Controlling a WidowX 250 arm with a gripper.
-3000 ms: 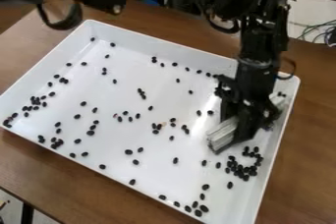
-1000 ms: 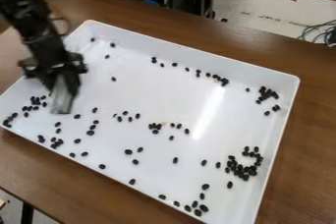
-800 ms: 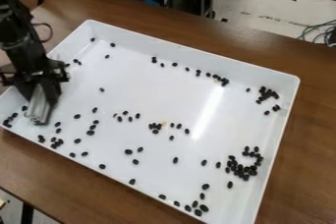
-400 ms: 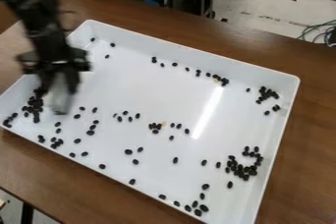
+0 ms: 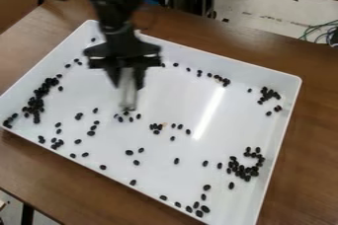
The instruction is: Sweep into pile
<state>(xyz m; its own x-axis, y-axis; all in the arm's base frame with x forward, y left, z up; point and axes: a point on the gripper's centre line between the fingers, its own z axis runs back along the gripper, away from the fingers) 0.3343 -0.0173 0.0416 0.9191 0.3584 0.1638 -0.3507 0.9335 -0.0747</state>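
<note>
Beans [image 5: 176, 161], black and oval, likely need herding together next; sweeping looks partway, black two-finger end effector [image 5: 128, 85] gripping pale oblong block [image 5: 128, 98].

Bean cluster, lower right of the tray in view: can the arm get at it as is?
Probably yes. The end effector hangs over the tray; between it and the cluster lie only loose beans, nothing tall.

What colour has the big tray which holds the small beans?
The tray is white, seen best in the camera view.
</note>
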